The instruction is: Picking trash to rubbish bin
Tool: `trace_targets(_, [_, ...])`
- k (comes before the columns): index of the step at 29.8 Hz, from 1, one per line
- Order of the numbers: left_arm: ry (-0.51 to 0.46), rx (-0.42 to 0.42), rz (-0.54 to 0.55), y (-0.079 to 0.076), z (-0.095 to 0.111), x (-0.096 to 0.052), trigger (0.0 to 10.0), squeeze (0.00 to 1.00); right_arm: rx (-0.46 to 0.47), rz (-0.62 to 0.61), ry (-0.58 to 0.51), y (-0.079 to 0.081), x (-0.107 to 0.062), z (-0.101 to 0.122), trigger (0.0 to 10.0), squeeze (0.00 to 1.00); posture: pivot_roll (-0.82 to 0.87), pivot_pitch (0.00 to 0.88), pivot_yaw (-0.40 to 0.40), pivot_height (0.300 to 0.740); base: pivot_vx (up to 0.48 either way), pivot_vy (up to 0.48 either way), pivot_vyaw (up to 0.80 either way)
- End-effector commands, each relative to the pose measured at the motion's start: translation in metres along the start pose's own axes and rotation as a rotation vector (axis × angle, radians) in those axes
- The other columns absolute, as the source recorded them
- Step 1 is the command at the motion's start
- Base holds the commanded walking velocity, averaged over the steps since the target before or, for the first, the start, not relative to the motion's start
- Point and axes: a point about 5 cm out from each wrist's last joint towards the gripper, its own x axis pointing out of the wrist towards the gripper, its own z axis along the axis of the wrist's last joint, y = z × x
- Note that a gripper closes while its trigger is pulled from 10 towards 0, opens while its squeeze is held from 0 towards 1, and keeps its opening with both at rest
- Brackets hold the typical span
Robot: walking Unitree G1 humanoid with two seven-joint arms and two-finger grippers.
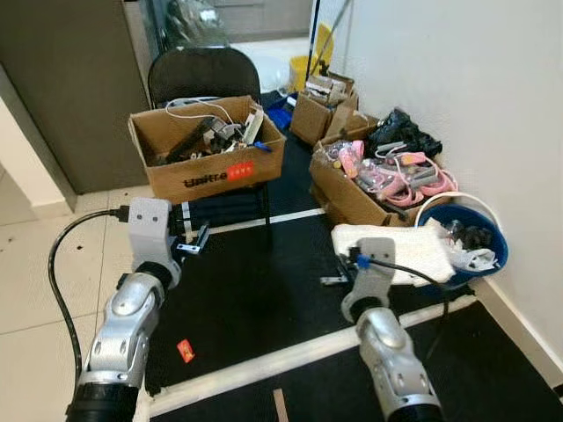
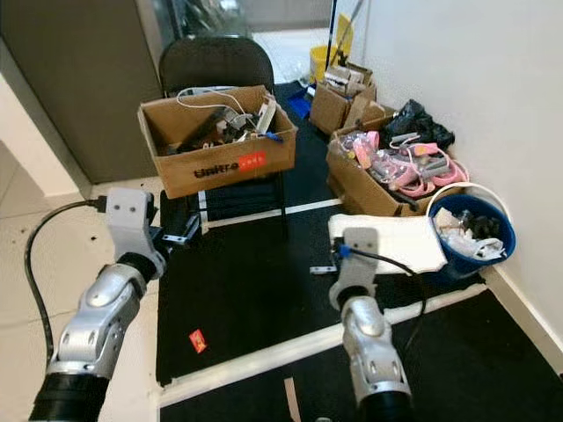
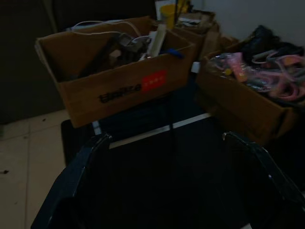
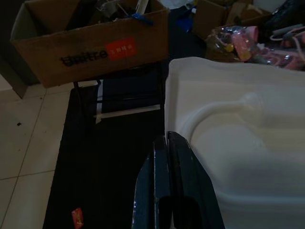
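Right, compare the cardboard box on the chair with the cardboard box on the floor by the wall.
The box on the chair sits raised on a black chair; the box by the wall rests on the floor. The chair box carries dark lettering and a red label on its front; the floor box's visible sides look plain. The chair box holds cables and dark parts; the floor box holds pink items. Both are open-topped brown cardboard and full.

box (image 1: 211, 167): matt brown cardboard
mat (image 1: 264, 290): matt black, slightly rough
floor (image 1: 35, 281): glossy pale tile
bin (image 1: 488, 230): smooth blue plastic
arms (image 1: 132, 316): shiny silver metal
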Motion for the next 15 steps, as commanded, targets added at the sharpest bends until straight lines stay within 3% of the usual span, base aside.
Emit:
trace_targets(1, [0.008,-0.003,-0.007,-0.0005,-0.0018,-0.0014,10.0,0.0,-0.004,-0.016,0.018,-0.0051,-0.0018,-0.0046,10.0,0.0,0.0,0.144,0.031,0.74,0.382,0.0,0.0])
trace_targets(15, [0.013,0.003,-0.019,-0.0019,-0.0032,-0.0019,10.0,0.0,-0.007,-0.02,0.005,-0.0054,-0.0017,-0.0027,10.0,0.0,0.01,0.141,0.031,0.74,0.384,0.0,0.0])
